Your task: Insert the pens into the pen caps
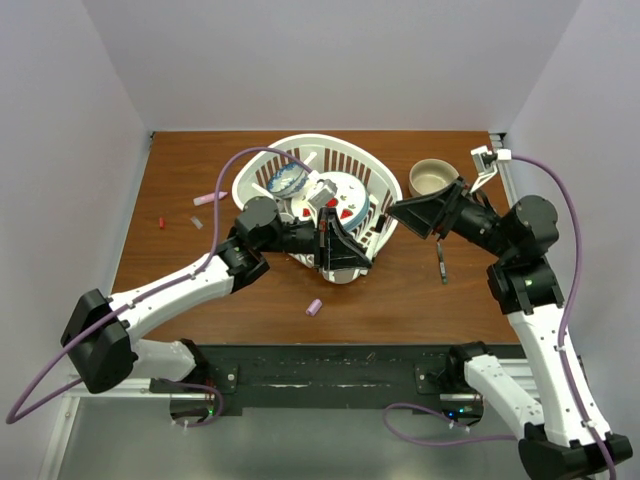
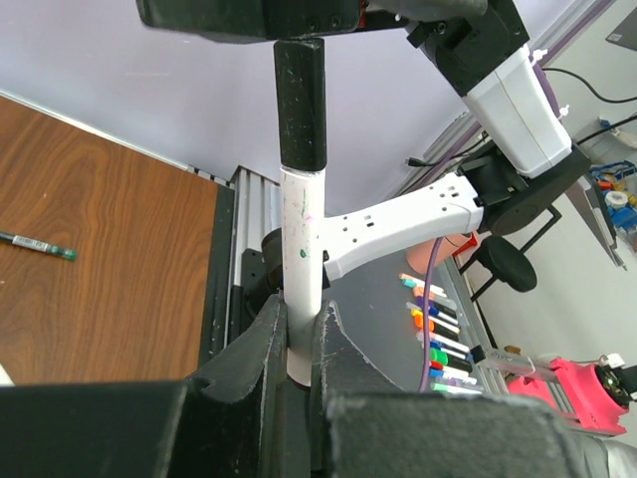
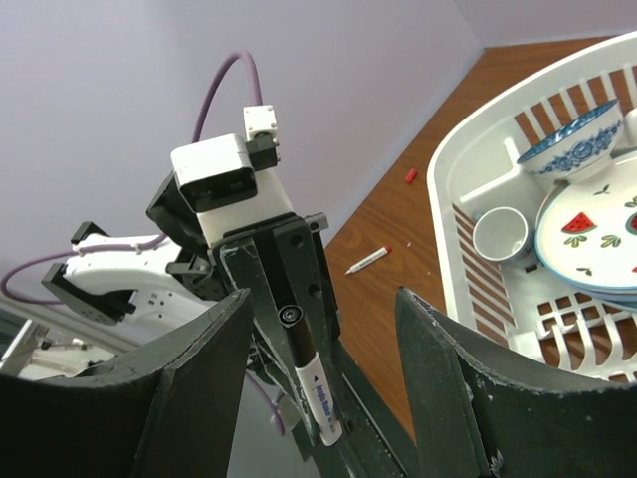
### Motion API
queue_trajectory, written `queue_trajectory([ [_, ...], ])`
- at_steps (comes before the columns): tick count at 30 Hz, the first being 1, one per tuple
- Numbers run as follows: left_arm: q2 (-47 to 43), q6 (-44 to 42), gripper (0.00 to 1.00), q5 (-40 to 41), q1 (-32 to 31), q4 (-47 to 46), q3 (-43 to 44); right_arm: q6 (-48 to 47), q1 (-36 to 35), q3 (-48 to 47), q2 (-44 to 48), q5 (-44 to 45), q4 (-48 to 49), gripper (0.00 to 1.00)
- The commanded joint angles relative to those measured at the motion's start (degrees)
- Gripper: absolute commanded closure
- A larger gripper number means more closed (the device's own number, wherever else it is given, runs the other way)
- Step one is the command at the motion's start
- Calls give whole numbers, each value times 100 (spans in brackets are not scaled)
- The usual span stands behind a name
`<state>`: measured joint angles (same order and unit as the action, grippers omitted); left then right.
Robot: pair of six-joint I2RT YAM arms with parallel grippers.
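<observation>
My left gripper (image 1: 350, 250) is shut on a white-barrelled pen (image 2: 304, 249), gripping it low on the barrel. A black cap (image 2: 301, 105) sits on the pen's free end. My right gripper (image 1: 398, 213) is open and empty, facing the left one over the basket's near right rim. In the right wrist view the capped pen (image 3: 311, 383) points at me between my spread fingers (image 3: 204, 378), apart from both. A dark pen (image 1: 441, 262) lies on the table under the right arm. Another pen (image 1: 210, 198), a red cap (image 1: 161, 222) and a small grey cap (image 1: 197, 222) lie at the left. A lilac cap (image 1: 314, 307) lies near the front.
A white ribbed basket (image 1: 250, 172) with plates, a cup and a blue-patterned bowl stands mid-table behind the left gripper. A tan bowl (image 1: 432, 178) stands at the back right. Purple cables loop over both arms.
</observation>
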<state>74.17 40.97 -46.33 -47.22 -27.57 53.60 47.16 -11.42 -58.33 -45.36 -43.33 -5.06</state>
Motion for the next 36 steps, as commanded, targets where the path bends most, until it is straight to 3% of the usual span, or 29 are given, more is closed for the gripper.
queue_trajectory([
  [1, -70, 42, 100, -140, 46, -328, 18, -145, -237, -153, -43, -97, 137, 38],
  [20, 115, 183, 100, -149, 64, -495, 71, -277, -589, 163, 28, 106, 207, 60],
  [28, 211, 166, 100, -131, 81, -521, 273, -497, -651, 365, 107, -254, 23, 99],
  [36, 326, 929, 100, -262, 301, -1654, 168, -1085, -677, 647, 239, -852, -337, 100],
])
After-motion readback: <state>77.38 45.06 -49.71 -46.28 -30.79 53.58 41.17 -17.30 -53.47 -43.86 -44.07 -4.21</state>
